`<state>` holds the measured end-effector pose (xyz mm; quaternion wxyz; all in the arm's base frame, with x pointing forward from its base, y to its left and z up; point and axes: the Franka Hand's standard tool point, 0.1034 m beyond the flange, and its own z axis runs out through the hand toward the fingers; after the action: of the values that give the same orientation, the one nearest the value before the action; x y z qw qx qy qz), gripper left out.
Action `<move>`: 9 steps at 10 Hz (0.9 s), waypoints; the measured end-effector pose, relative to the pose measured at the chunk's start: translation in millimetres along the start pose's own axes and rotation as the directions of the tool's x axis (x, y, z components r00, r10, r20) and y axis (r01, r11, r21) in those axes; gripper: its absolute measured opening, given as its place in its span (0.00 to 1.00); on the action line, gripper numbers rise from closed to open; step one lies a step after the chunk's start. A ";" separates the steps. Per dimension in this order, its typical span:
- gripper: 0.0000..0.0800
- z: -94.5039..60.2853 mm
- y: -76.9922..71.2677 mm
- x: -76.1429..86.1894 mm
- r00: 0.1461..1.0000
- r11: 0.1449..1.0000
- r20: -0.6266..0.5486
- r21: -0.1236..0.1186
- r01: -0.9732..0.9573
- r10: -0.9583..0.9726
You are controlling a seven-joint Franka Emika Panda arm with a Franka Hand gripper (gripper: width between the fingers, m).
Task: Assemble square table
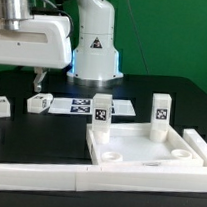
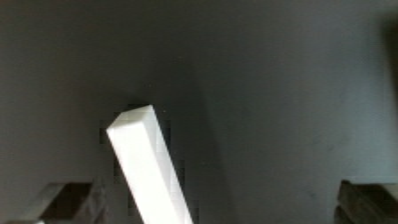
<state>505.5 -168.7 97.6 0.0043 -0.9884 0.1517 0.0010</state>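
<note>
Up front on the black bench (image 1: 34, 137), a white plastic square tray-like top (image 1: 149, 147), rim up, two legs inside, likely ready for more. In its far corners, the two small white tagged leg blocks (image 1: 101, 109) standing. On the exterior view's left, two more lying, one under the white tool (image 1: 38, 81), fingers wide apart, holding nothing.

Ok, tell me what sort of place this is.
Probably a robotics lab bench: a white robot arm stands at a black table before a green backdrop, and the white leg blocks and marker board carry printed tags.
</note>
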 end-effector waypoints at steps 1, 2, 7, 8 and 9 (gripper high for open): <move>0.81 0.1 -0.1 0.0 1.000 1.000 0.000 0.000 0.009 -0.009; 0.81 0.4 -0.5 -1.0 1.000 1.000 0.007 0.002 0.009 -0.009; 0.81 35.0 19.8 -102.8 0.916 0.993 0.394 0.042 -0.107 0.082; 0.81 33.8 16.7 -106.9 0.880 0.993 0.469 0.050 -0.109 0.073; 0.81 34.5 15.3 -104.6 0.844 0.993 0.532 0.052 -0.109 0.065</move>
<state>401.1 -151.7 63.3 0.0857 -0.9410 0.1893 0.2671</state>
